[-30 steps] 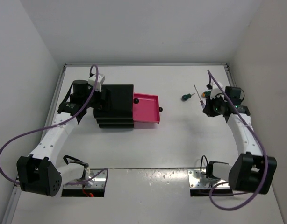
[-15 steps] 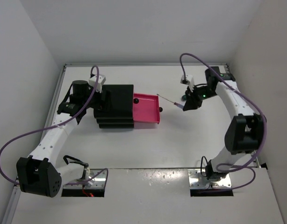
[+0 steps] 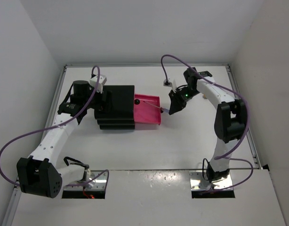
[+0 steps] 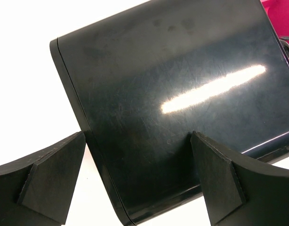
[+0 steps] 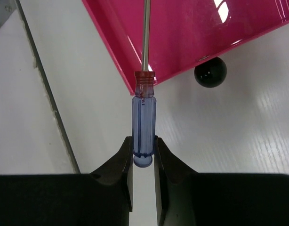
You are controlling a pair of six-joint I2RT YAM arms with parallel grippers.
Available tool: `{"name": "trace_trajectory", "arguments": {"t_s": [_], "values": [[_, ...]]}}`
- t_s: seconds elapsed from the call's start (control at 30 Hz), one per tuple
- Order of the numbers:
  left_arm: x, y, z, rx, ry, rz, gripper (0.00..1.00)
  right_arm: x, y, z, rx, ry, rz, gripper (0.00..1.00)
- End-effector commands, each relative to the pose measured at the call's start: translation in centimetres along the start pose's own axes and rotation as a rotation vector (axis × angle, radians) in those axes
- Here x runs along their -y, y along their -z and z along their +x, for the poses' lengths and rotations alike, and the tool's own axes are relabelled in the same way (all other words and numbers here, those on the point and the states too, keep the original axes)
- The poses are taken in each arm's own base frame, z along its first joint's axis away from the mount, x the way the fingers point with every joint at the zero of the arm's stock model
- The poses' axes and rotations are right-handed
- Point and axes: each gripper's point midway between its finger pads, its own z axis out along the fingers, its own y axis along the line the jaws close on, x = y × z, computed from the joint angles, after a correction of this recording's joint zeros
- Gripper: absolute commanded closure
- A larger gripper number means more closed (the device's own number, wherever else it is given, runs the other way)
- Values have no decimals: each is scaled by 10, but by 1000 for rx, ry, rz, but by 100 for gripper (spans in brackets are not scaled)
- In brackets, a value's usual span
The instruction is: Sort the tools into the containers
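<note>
My right gripper [image 3: 172, 108] is shut on the handle end of the purple-handled screwdriver [image 5: 143, 122]. It holds the screwdriver just off the right edge of the open magenta-pink drawer [image 3: 147, 115]. The metal shaft reaches over the drawer's rim [image 5: 191, 33], beside the drawer's round black knob [image 5: 210, 71]. The drawer sticks out of the black stepped cabinet [image 3: 117, 96]. My left gripper [image 4: 135, 183] is open, its fingers either side of the cabinet's near corner [image 4: 172, 84], at the cabinet's left end in the top view [image 3: 101, 100]. The pliers are mostly hidden and the green-handled tool is hidden from view.
A second black knob [image 3: 136, 101] sits at the cabinet's front above the open drawer. White walls close in the table on the left, back and right. Purple cables loop off both arms. Bare white tabletop [image 3: 182, 141] lies in front of the drawer.
My right arm has swung left from the table's right side to the drawer's right edge, carrying the screwdriver, whose shaft now reaches over the drawer. The left arm has not moved.
</note>
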Motion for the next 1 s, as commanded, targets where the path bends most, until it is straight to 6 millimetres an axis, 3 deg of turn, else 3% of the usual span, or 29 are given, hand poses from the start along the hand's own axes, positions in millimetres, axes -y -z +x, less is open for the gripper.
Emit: {"name": "trace_trajectory", "arguments": {"t_s": [0.0, 0.3, 0.7, 0.97], "values": [[18, -3, 46, -174, 23, 87, 1, 2, -2, -36, 85, -2, 6, 100], [17, -5, 49, -184, 24, 78, 1, 9, -27, -53, 98, -91, 31, 100], [16, -5, 49, -184, 24, 78, 1, 12, -54, -56, 95, -172, -14, 100], [16, -8, 53, -202, 28, 80, 1, 2, -73, -57, 79, -165, -46, 100]]}}
